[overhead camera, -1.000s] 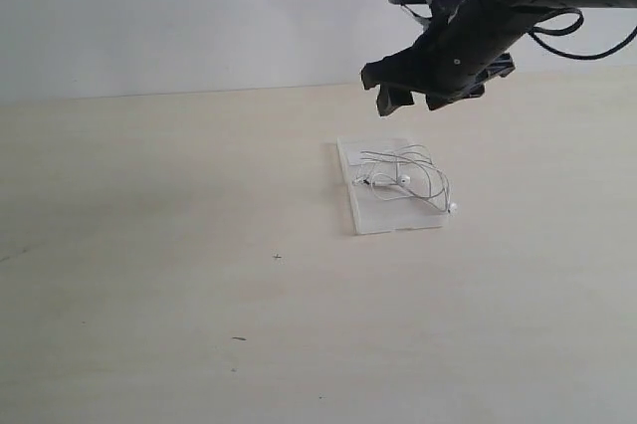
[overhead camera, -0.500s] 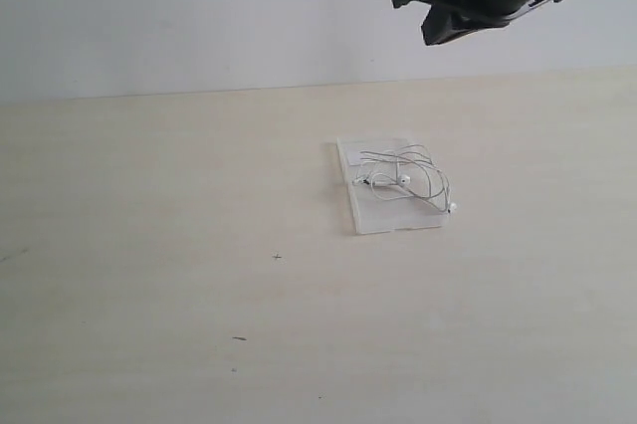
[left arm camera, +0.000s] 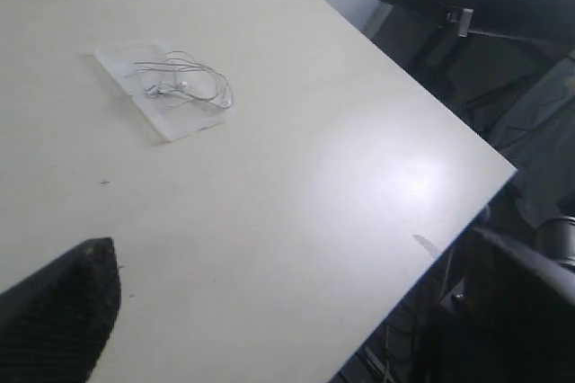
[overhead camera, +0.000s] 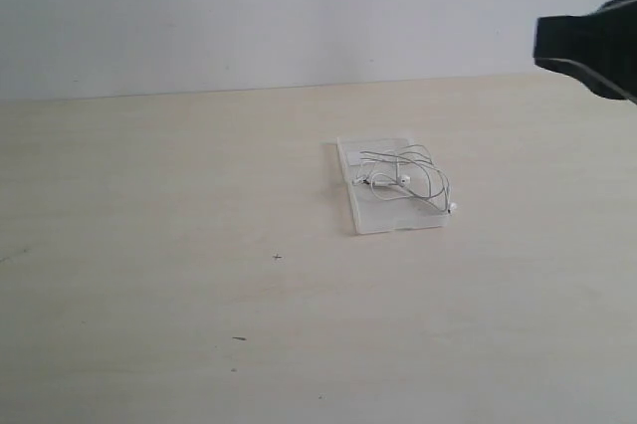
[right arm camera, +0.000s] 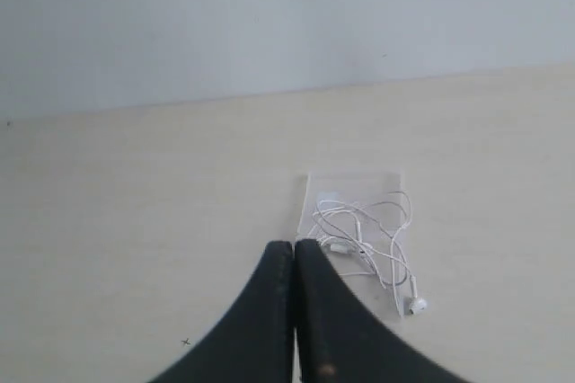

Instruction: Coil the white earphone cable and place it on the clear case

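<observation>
**Exterior view.** The white earphone cable (overhead camera: 406,177) lies in a loose tangle on the clear case (overhead camera: 383,221), which rests flat on the worktop (overhead camera: 199,295). 1 earbud (overhead camera: 453,207) sits at the case's near right edge and looks to be just off the plastic. A dark part of the right arm (overhead camera: 589,38) shows at the picture's right border, high and well apart from the case. The loops are unbound and likely springy. They could relax and let more wire slide off the slick plastic, so the placement is only loosely secure.

**Left wrist view.** Both dark textured fingers of the left gripper (left arm camera: 61,311) show, so I can tell that it is wide open. The case and cable lie well apart from them, and also well back from the worktop's drop-off. The case looks light, so a low sweep of this arm across the worktop could push it and spill the coil.

**Right wrist view.** The 2 fingers of the right gripper (right arm camera: 294,255) are pressed together and hold nothing. The cable sits on the case beyond the tips, with the earbud at the case's corner. If a tidy-up pinch is tried, the closed tips could snag 1 loop and drag the whole bundle off, because the wire is so thin.
</observation>
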{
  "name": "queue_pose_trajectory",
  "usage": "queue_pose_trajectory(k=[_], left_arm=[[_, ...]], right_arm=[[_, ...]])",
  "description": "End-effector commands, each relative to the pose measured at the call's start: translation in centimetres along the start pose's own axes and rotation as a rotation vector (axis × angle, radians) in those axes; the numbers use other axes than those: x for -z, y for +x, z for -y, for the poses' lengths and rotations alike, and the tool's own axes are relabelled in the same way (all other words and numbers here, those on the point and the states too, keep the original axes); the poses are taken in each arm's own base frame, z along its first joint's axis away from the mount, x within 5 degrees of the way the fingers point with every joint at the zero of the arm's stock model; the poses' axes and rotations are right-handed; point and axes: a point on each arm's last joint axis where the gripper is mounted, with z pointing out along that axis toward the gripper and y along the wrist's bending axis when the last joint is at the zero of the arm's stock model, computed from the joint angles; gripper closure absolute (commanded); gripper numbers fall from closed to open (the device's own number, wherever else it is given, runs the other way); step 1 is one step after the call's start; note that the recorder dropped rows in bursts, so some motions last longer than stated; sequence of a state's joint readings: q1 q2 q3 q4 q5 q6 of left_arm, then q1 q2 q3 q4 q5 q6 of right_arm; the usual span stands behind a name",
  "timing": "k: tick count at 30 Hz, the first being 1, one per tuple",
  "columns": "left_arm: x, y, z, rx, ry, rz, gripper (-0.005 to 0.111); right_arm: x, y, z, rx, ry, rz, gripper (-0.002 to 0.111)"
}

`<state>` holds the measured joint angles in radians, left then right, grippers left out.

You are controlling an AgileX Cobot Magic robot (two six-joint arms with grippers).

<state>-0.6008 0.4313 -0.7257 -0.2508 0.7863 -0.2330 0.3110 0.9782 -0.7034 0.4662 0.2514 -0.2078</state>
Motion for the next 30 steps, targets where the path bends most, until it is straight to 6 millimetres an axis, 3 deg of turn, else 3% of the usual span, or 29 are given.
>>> queue_pose_trajectory(k=[1,5,12,16,20,21,26,30], left_arm=[[0.1,0.1,0.8,-0.018,0.09,-0.005,0.014],[0.2,0.2,1.5,0.015,0.162,-0.015,0.019],[0.3,0.4,1.9,0.056,0.211,-0.037,0.023],[0.3,0.7,1.9,0.052,0.212,-0.069,0.054],[0.3,1.3,1.7,0.019,0.19,-0.137,0.103],[0.3,1.4,1.5,-0.006,0.173,-0.145,0.106],[0.2,1.3,0.8,-0.073,0.09,-0.134,0.107],[0.7,1.1,1.2,-0.058,0.137,-0.075,0.107]], right_arm=[[3.5,1.7,0.2,0.037,-0.005,0.105,0.108],[5.9,2.6,0.0,0.041,-0.03,0.151,0.108],[9.0,4.3,-0.7,0.088,-0.096,0.082,0.108],[9.1,4.7,-0.7,0.102,-0.101,0.044,0.108],[9.1,5.1,-0.8,0.1,-0.109,0.001,0.108],[9.1,5.1,-0.8,0.1,-0.109,0.001,0.108],[9.1,5.1,-0.8,0.1,-0.109,0.003,0.108],[9.1,5.1,-0.8,0.1,-0.109,0.003,0.108]])
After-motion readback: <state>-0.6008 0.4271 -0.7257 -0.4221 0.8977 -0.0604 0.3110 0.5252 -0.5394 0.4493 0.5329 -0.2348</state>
